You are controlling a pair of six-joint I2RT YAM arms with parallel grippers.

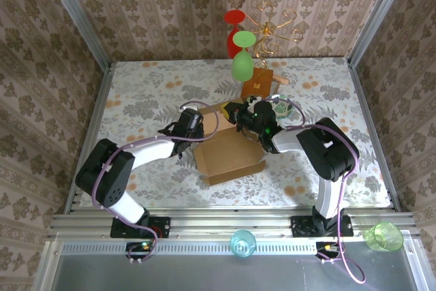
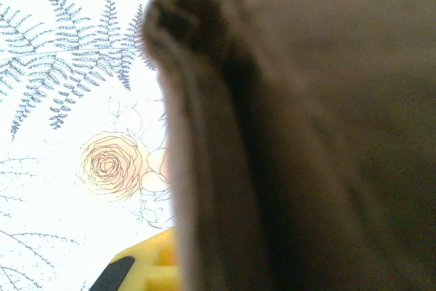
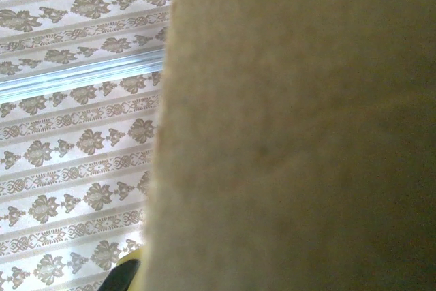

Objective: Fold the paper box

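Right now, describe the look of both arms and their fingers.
The left arm and right arm have white link casings and black joints, with a purple cable running along each. The fingers are yellow plastic with a black pad.

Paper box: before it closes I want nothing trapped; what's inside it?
The paper box shows bare cardboard inside; its far right corner is hidden under the right gripper.

The table [image 1: 136, 100] was covered with a pale floral cloth [image 2: 82, 100], seen spread out to the left of the left gripper [image 1: 204, 120]. Three sides were enclosed by walls [image 1: 170, 5] papered in beige damask and framed by aluminium posts [image 1: 75, 11]; the same wallpaper was seen left of the right gripper [image 1: 240, 115]. The scene was brightly lit.
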